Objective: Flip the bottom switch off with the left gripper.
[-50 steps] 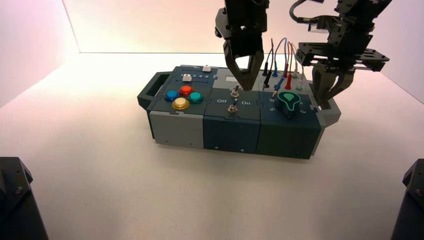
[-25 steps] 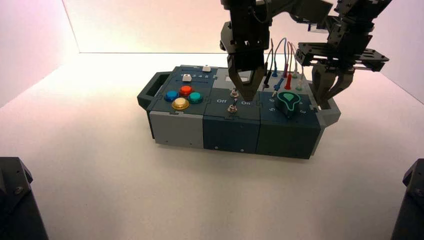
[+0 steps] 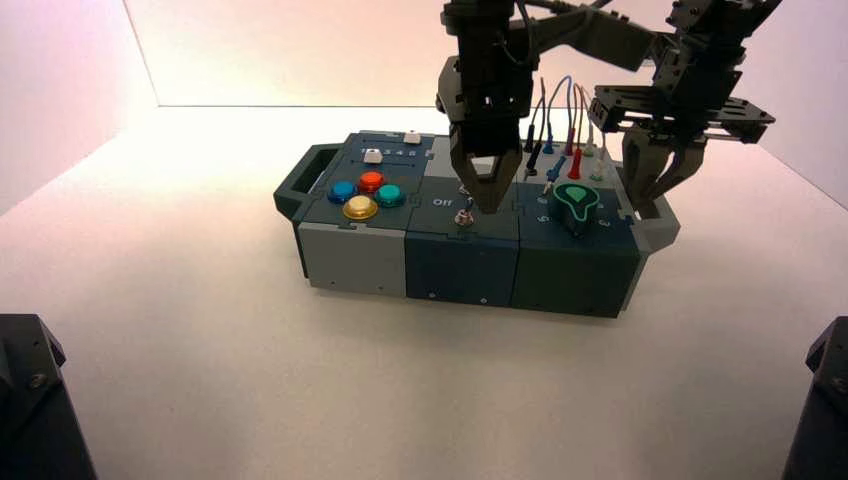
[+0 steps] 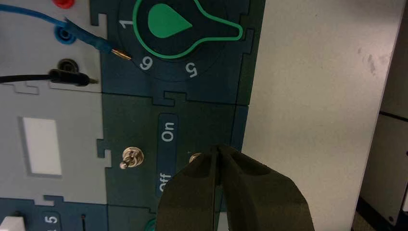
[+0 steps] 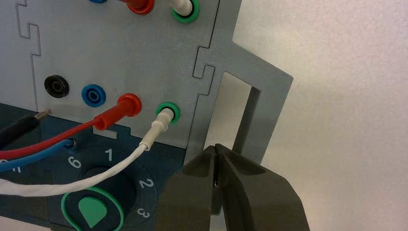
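Bottom switch sits touching the closed left tool's tips.

The high view looks down at the whole box; both wrist views look closely at the green knob, which they share.
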Robot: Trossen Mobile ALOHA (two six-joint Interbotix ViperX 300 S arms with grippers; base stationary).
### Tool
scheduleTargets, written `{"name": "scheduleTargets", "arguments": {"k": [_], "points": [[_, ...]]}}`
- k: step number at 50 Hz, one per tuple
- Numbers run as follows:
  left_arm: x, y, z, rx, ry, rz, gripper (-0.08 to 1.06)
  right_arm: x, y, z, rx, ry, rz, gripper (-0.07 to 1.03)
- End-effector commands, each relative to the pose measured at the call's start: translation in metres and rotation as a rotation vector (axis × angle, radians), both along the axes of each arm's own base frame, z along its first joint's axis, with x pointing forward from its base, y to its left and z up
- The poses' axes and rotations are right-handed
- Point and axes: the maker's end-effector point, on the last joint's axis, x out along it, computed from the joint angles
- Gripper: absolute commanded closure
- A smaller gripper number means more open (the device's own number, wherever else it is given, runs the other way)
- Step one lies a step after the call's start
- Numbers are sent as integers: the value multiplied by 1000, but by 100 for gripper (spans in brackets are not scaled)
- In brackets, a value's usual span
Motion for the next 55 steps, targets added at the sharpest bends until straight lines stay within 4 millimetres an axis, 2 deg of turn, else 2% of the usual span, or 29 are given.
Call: {"name": "scheduleTargets", "arguments": {"k": [1, 20, 55], "points": [[4, -7, 9, -22, -18, -13, 101, -9, -1, -28, -23, 60, 28, 99], [12, 0, 8, -12, -25, 4, 101, -9, -1, -28, -24, 60, 29, 98], [17, -17, 16, -33, -32, -18, 101, -8, -1, -35, -29, 79, 32, 99]]}}
